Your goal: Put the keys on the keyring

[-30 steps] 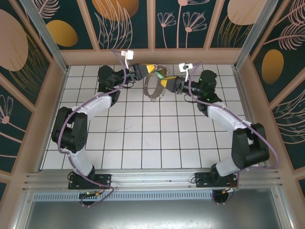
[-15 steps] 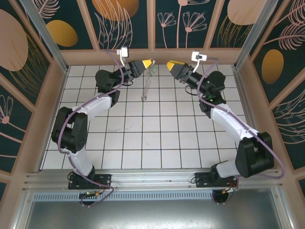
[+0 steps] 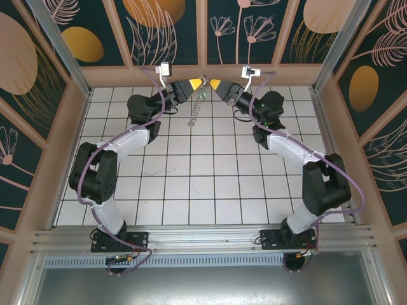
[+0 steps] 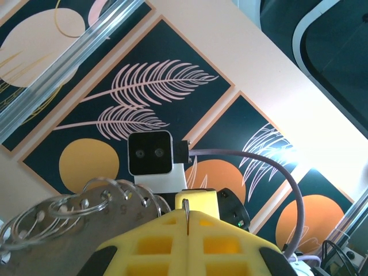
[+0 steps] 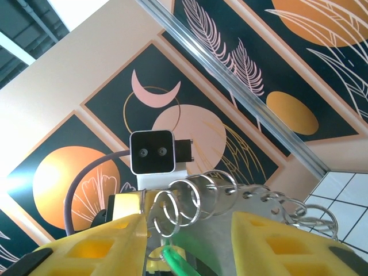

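High near the back wall, my left gripper [image 3: 198,83] is shut on the keyring [image 3: 194,113], which hangs edge-on below it. The left wrist view shows the yellow fingers [image 4: 149,244] pressed together on a thin wire of the ring at my left gripper [image 4: 188,214], with the grey hoop [image 4: 57,244] and its small loops to the left. My right gripper [image 3: 215,84] faces it closely and is open. In the right wrist view, the hoop's silvery loops [image 5: 192,201] stand between the spread jaws of my right gripper [image 5: 190,221]. The green key [image 5: 179,263] [image 3: 203,94] hangs just below them; whether it is threaded I cannot tell.
The white tiled floor [image 3: 203,184] lies well below both grippers. The patterned back wall [image 3: 203,38] and its wooden rail are right behind them. Each wrist view shows the other arm's white camera block [image 4: 150,154] [image 5: 152,152] straight ahead.
The right gripper drew back from the hoop and rose, then came left again close to the left gripper. The hoop swung from face-on to edge-on, still in the left gripper.
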Tool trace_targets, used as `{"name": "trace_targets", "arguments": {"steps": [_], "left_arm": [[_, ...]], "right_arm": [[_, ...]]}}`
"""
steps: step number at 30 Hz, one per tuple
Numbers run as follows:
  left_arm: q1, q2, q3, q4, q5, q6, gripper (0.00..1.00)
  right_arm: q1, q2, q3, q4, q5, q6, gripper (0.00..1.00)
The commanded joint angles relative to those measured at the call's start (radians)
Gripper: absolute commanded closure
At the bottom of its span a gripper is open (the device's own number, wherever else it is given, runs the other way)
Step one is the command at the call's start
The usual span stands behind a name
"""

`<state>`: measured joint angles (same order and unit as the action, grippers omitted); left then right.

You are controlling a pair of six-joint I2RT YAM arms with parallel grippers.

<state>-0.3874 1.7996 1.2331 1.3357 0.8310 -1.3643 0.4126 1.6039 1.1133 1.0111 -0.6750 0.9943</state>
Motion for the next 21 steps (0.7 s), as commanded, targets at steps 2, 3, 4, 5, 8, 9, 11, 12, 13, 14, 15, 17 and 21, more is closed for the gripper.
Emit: {"name": "trace_targets", "arguments": {"steps": [2, 3, 4, 5, 8, 9, 11, 12, 13, 14, 15, 17, 21], "left_arm": [[-0.005, 0.006, 0.005, 0.074, -0.017, -0.012, 1.00], [-0.006, 0.006, 0.006, 0.074, -0.018, -0.012, 1.00], [-0.007, 0.009, 0.006, 0.073, -0.018, -0.010, 1.00], [-0.006, 0.009, 0.006, 0.074, -0.018, -0.010, 1.00], [-0.007, 0.012, 0.005, 0.072, -0.019, -0.009, 1.00], [-0.007, 0.012, 0.003, 0.072, -0.018, -0.007, 1.00], [-0.007, 0.014, 0.003, 0.071, -0.017, -0.007, 1.00], [-0.007, 0.014, 0.002, 0.071, -0.017, -0.006, 1.00], [-0.007, 0.014, 0.002, 0.071, -0.017, -0.005, 1.00], [-0.007, 0.013, 0.000, 0.071, -0.018, -0.004, 1.00], [-0.007, 0.012, -0.001, 0.071, -0.017, -0.003, 1.00], [-0.007, 0.012, -0.004, 0.071, -0.017, -0.002, 1.00], [-0.008, 0.015, -0.006, 0.072, -0.018, -0.001, 1.00]], "right_arm": [[0.014, -0.011, 0.040, 0.079, -0.012, 0.006, 0.59], [0.015, -0.017, 0.037, 0.075, -0.010, 0.003, 0.60], [0.015, -0.021, 0.033, 0.073, -0.008, -0.001, 0.60], [0.015, -0.028, 0.029, 0.072, -0.005, -0.006, 0.60], [0.017, -0.043, 0.019, 0.058, 0.003, -0.018, 0.60], [0.018, -0.047, 0.017, 0.055, 0.005, -0.022, 0.60], [0.023, -0.053, 0.020, 0.049, 0.006, -0.028, 0.60], [0.026, -0.057, 0.021, 0.044, 0.010, -0.035, 0.61], [0.029, -0.063, 0.019, 0.034, 0.016, -0.045, 0.61], [0.033, -0.071, 0.019, 0.024, 0.022, -0.056, 0.61], [0.037, -0.079, 0.019, 0.006, 0.029, -0.074, 0.61], [0.044, -0.092, 0.022, -0.025, 0.039, -0.102, 0.61], [0.054, -0.107, 0.026, -0.049, 0.049, -0.126, 0.61]]}}
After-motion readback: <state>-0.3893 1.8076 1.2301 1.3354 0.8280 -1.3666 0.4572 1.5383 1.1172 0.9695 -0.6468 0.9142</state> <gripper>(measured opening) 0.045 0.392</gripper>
